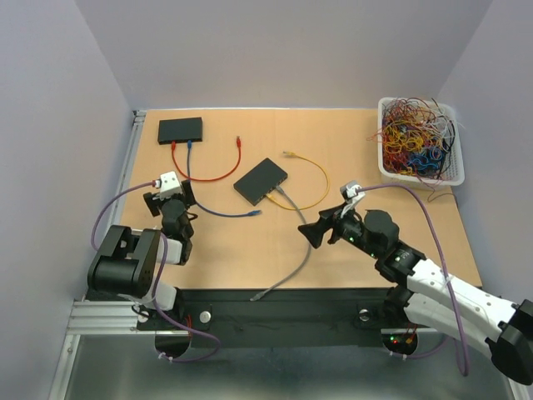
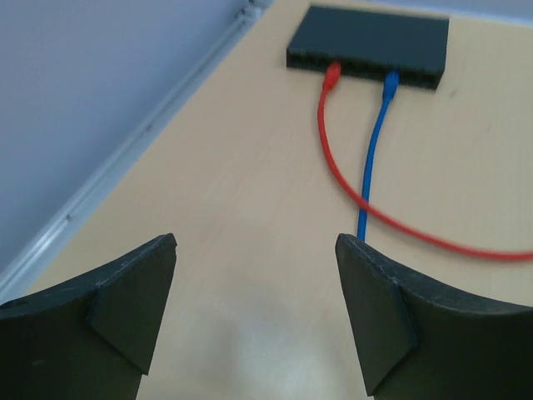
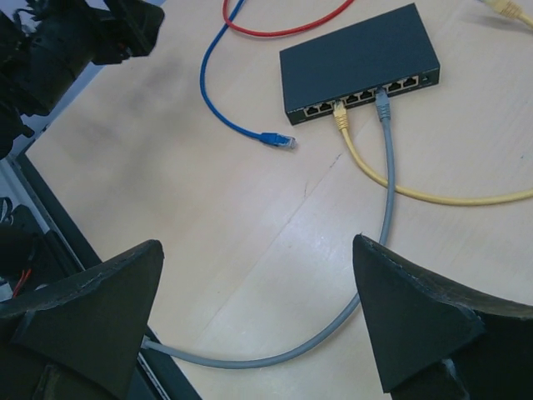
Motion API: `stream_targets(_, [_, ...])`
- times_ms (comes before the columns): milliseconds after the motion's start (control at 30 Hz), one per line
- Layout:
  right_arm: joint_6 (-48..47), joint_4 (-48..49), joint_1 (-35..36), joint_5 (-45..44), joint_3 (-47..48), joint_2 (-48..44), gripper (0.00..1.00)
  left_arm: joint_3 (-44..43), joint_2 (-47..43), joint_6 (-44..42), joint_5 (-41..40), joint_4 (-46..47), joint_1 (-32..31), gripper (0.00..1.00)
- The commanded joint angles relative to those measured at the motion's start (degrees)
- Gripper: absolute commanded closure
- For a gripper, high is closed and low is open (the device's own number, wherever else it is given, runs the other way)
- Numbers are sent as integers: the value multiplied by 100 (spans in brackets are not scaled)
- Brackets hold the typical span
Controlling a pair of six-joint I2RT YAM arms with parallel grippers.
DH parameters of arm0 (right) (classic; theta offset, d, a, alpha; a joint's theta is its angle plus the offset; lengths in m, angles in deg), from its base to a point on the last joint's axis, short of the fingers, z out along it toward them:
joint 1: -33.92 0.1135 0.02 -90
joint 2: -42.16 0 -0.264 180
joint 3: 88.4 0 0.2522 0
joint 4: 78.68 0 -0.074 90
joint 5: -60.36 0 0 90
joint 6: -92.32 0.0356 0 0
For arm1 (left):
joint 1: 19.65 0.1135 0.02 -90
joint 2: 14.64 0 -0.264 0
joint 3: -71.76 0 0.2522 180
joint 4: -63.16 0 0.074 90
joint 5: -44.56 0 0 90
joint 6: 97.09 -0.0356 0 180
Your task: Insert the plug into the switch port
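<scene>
One red cable (image 2: 321,125) cropped, switch (image 2: 371,37) ports blurred

Bright even lighting, soft shadows, blurred wrist-view foregrounds

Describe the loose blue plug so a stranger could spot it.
Find the black switch in the middle of the table. Just off its near left corner lies the blue plug. It is the only blue connector not in a port.
</scene>
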Motion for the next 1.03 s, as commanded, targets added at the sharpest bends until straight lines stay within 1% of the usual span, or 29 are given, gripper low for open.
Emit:
stream_targets(0, [-22, 472, 15, 415, -13, 88, 0, 169, 21, -88, 514, 1662, -4, 11])
stream_targets(33, [-13, 463, 23, 406, -13, 115, 0, 89, -42, 35, 505, 1474, 5, 11])
stream_targets(100, [31, 472, 15, 406, 4, 176, 0, 228, 176, -182, 436, 2207, 14, 9])
stream_targets(133, [48, 454, 23, 388, 13, 211, 0, 159, 90, -88, 426, 1792, 14, 4])
stream_targets(167, [66, 419, 15, 362, 31, 238, 0, 115, 11, -17, 426, 1553, 14, 1])
stream_targets(200, [75, 402, 15, 310, 39, 238, 0, 115, -7, 1, 426, 1542, 14, 1])
stream_targets(233, [119, 375, 23, 300, 66, 247, 0, 184, 106, -112, 418, 1942, 14, 1])
stream_targets(267, [145, 358, 15, 292, 75, 247, 0, 211, 142, -157, 409, 2059, 14, 1])
stream_targets(300, [198, 349, 15, 257, 66, 255, 0, 203, 90, -87, 417, 2008, 14, 1])
stream_targets(333, [250, 340, 23, 239, 109, 273, 0, 133, 55, -69, 435, 1703, 14, 1])
stream_targets(367, [347, 331, 23, 256, 127, 308, 0, 124, 45, -60, 452, 1683, 14, 1])
stream_targets(433, [452, 314, 15, 326, 215, 361, 0, 167, 98, -86, 444, 1858, 23, 1])
stream_targets(667, [716, 331, 15, 415, 347, 458, 0, 159, 81, -69, 452, 1806, 23, 1])
stream_targets(800, [848, 322, 23, 187, 382, 396, 0, 159, 81, -69, 453, 1806, 14, 1])
stream_targets(933, [945, 357, 15, 125, 514, 519, 0, 159, 80, -78, 444, 1806, 14, 1])
stream_targets(1000, [875, 209, 15, 46, 698, 624, 0, 150, 80, -78, 452, 1806, 14, 1])
